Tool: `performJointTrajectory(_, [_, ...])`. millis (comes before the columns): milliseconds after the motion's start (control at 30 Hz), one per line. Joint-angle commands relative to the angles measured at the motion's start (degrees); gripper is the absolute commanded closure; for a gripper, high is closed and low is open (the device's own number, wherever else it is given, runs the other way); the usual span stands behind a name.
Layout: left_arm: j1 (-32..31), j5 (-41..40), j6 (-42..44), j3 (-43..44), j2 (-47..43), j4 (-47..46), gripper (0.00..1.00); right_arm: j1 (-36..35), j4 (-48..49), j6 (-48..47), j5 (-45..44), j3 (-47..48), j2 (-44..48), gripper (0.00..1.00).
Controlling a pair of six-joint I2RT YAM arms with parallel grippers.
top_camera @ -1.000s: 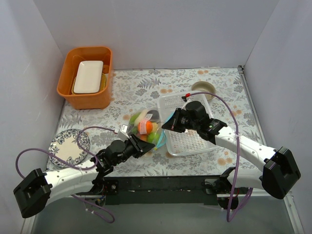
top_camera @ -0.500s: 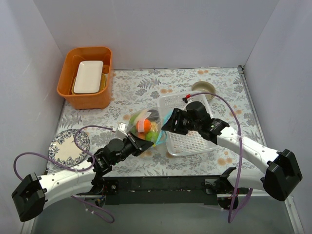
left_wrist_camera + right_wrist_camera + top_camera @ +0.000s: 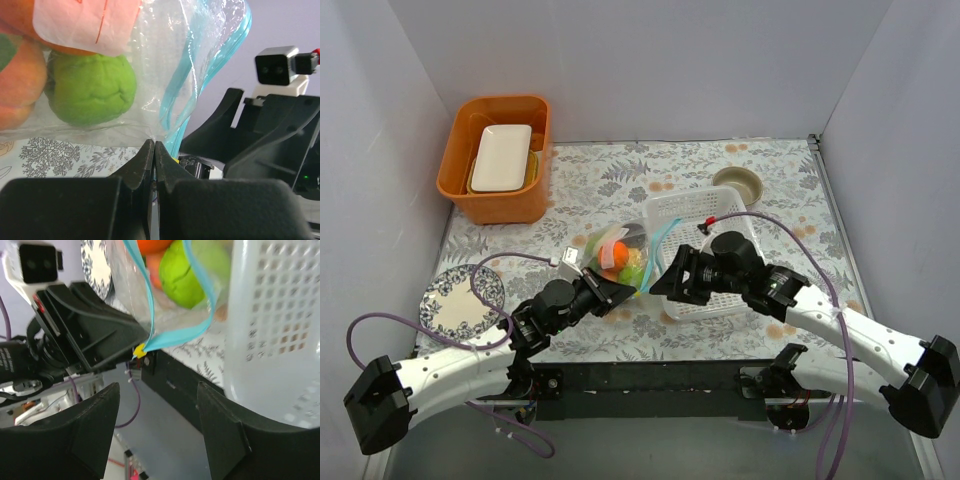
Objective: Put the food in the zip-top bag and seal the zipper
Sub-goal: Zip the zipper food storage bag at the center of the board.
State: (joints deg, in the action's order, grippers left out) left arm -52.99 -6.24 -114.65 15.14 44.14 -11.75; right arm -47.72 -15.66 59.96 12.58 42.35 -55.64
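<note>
The clear zip-top bag stands between the arms, left of the basket, with the food inside. In the left wrist view a green fruit, a peach and an orange piece show through the plastic. My left gripper is shut on the bag's near corner, beside the teal zipper. The zipper's two strips stand apart, joined at a yellow tab. My right gripper is open and holds nothing, just short of that tab. From above, the left gripper and right gripper face each other.
The white perforated basket sits right of the bag, partly under my right arm. An orange bin with a white dish stands at the back left. A patterned plate lies at the near left, a small bowl at the back right.
My right gripper opened, let go of the bag's mouth and drew back toward the near edge. My left gripper closed on the bag's near corner.
</note>
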Motion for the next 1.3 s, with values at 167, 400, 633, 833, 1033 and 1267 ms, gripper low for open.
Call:
performJointTrajectory(167, [-0.4,0.2,1.8,3.3,1.0,0.1,1.00,-7.2,9.9,6.7,0.7,0.2,-6.7,0.37])
performJointTrajectory(400, [-0.4,0.3,1.8,2.4,0.7,0.6,1.00,-7.6,9.9,6.2,-3.6,1.6,-8.6,0.49])
performJointTrajectory(633, [-0.4,0.5,1.5,1.9,1.0,0.4,1.00,-7.5,10.7,5.9,-6.2,2.4,-9.6,0.50])
performJointTrajectory(833, [-0.4,1.0,1.4,1.5,1.6,-0.3,1.00,-7.5,12.7,6.1,-5.6,3.3,-12.1,0.49])
performJointTrajectory(1033, [-0.4,1.0,0.9,0.9,1.6,-0.6,1.00,-7.5,12.4,5.7,-5.2,4.1,-13.1,0.71])
performJointTrajectory(1267, [-0.4,0.6,-0.4,0.0,1.2,-0.9,1.00,-7.5,12.2,6.5,-6.4,2.4,-11.1,0.85])
